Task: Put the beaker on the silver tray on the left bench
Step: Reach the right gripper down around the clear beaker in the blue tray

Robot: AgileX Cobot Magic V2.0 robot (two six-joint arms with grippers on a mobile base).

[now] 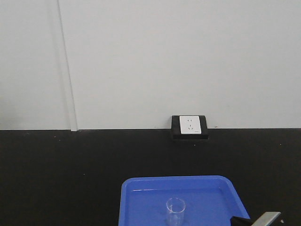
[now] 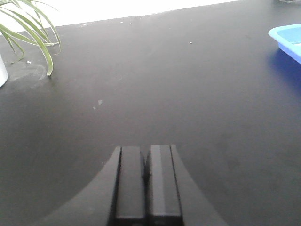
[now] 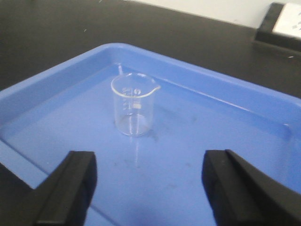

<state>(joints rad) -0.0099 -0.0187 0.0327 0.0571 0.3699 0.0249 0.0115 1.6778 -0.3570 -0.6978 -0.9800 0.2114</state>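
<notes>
On the matte black worktop (image 1: 70, 165), backed by a plain white wall, a blue tray (image 1: 141, 184) lies at the side nearest the robot. The beaker (image 3: 133, 110) stands upright in it, apparently empty, with bare tray floor all round. The right pincer (image 3: 150, 162) hovers low over the tray's near side. Its jaws are spread far wider than the glass and hold nothing. The beaker sits ahead of it, a little toward its left-hand finger, and is not yet between the two. The left pincer (image 2: 146, 155) hangs over bare worktop off to one side, its fingers pressed together on nothing. The leaves of a potted plant (image 2: 28, 23) show at the far corner of that view. The silver tray shows in none of the views.

The step in hand, I judge, is the reach before the grasp. To do it well, the right arm should first sidle across so the glass is centred between the fingers. It should then ease forward until the fingers flank the straight wall, below the rim and pouring lip. The fingertips ought to stay just clear of the tray floor. The squeeze should be slow and modest, since thin, slick glass can skate aside or tip if one finger arrives first. Once held, it needs lifting straight up past the blue rim before any swing sideways.
</notes>
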